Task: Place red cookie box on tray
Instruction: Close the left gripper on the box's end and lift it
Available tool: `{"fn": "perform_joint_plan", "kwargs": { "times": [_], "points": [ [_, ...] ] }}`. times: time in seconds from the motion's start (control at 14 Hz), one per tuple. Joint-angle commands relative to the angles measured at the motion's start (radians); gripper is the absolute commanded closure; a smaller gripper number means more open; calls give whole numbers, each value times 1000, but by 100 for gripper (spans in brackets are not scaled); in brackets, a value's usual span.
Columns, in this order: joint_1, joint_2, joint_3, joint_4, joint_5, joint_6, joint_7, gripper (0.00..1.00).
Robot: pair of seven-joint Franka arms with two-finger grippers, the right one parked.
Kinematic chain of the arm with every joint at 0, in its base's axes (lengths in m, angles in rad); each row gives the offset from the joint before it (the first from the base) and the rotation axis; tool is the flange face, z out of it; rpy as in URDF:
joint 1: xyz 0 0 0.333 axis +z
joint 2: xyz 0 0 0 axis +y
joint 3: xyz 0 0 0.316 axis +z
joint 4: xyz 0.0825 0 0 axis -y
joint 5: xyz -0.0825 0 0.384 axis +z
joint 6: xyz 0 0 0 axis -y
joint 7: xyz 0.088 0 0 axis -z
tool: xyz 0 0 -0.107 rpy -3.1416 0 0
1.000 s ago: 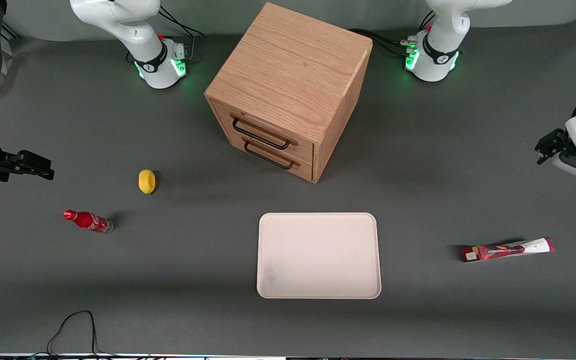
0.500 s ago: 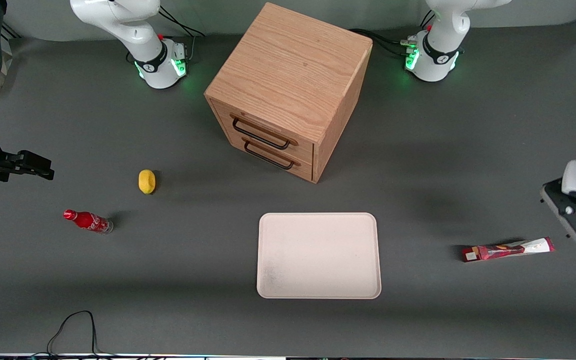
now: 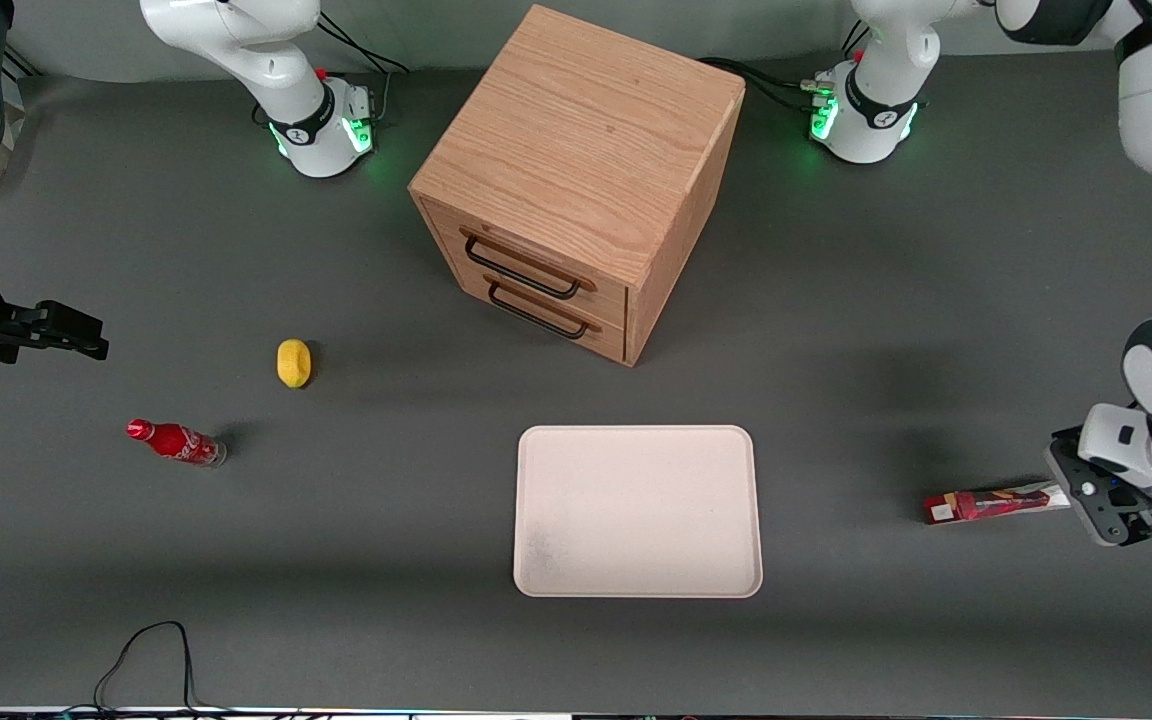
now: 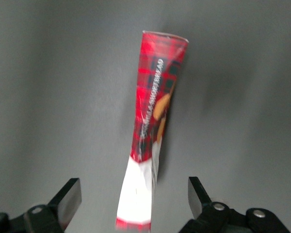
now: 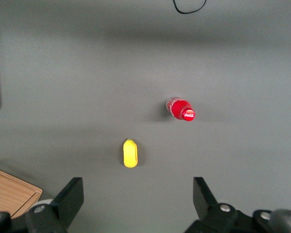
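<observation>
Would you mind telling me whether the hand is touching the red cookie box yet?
Apart. The left wrist view shows the open hand with bare table between each finger and the red cookie box.

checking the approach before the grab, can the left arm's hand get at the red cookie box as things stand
Probably yes. The hand hovers open above the white end of the red cookie box, a finger on each side. Nothing lies beside the box on the table.

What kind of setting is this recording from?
Likely a robot lab bench: a grey table with bolted arm bases, staged props, and the open tool over the red cookie box.
</observation>
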Motion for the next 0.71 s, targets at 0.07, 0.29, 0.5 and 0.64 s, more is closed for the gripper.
{"fn": "perform_joint_plan", "kwargs": {
  "times": [0.07,0.29,0.5,0.64],
  "points": [
    [0,64,3,2,-83,56,24,8],
    [0,77,3,-18,-99,64,21,87],
    [-2,77,5,-20,-97,75,10,100],
    [-2,75,3,-18,-94,94,18,100]
  ]
}}
